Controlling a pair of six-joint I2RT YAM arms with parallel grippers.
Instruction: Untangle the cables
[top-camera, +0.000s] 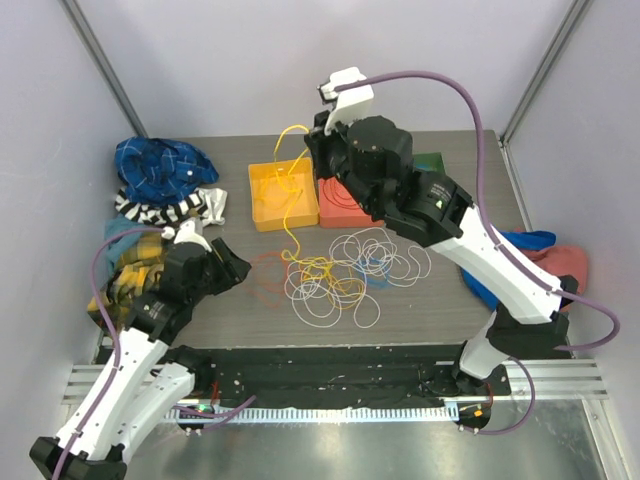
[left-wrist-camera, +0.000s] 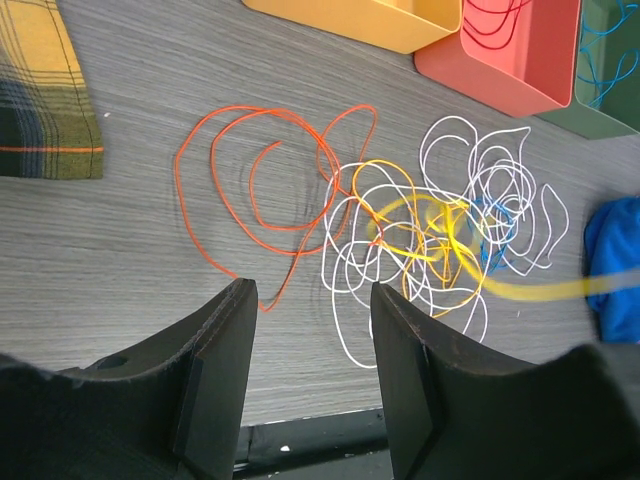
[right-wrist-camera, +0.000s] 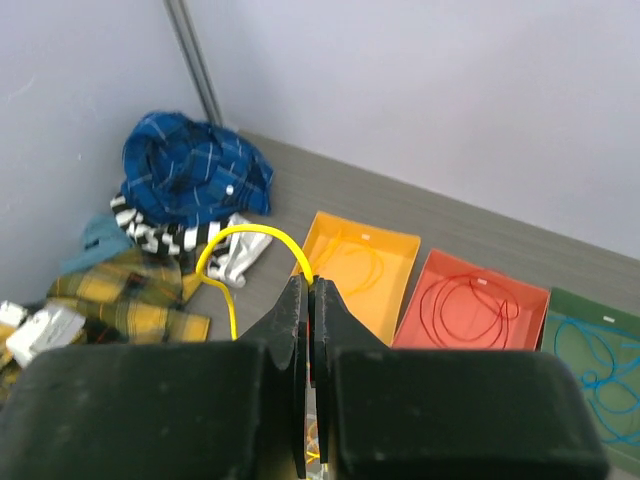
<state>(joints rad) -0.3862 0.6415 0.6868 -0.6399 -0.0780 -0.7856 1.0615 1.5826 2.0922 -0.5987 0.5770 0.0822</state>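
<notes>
A tangle of white, yellow and blue cables (top-camera: 340, 268) lies mid-table, also in the left wrist view (left-wrist-camera: 440, 235). An orange cable (top-camera: 268, 276) lies spread at its left (left-wrist-camera: 250, 170). My right gripper (top-camera: 320, 135) is shut on a yellow cable (right-wrist-camera: 240, 235), its tips (right-wrist-camera: 311, 287) high above the yellow tray. The yellow cable (top-camera: 290, 200) hangs from it down into the tangle. My left gripper (top-camera: 232, 268) is open and empty, low over the table left of the orange cable; its jaws (left-wrist-camera: 313, 300) stand half open.
A yellow tray (top-camera: 262, 210), a red tray (top-camera: 335, 212) and a green tray (top-camera: 432, 160) stand behind the tangle; they hold a yellow, a red and a blue cable (right-wrist-camera: 590, 350). Cloths are piled at the left (top-camera: 160, 170) and the right (top-camera: 545, 250).
</notes>
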